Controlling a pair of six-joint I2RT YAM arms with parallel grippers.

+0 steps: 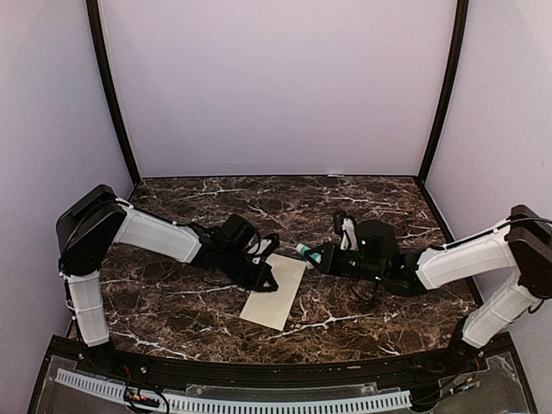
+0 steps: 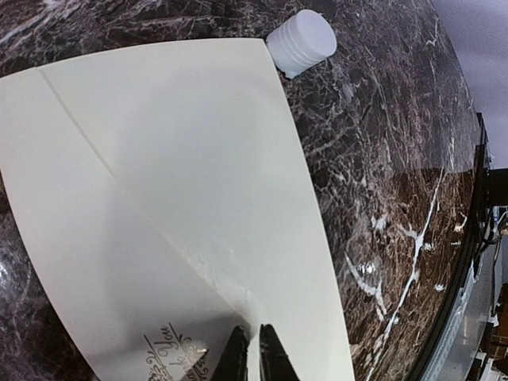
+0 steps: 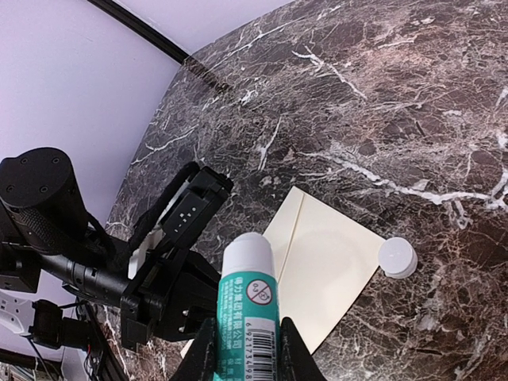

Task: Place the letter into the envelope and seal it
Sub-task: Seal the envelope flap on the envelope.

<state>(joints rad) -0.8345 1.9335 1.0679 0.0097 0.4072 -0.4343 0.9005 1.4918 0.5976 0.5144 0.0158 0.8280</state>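
Your dark marble table, veined white and walled in pale lilac, has the envelope lying flat at its middle, flap side up, a white cap just off its corner. Your left arm reaches in low, the left gripper pinched almost together on the flap's point, perhaps nipping paper; the right gripper clamps a glue stick near the envelope's corner. The emblem shows "You" in script; the stick's teal label bears a barcode and Chinese print.
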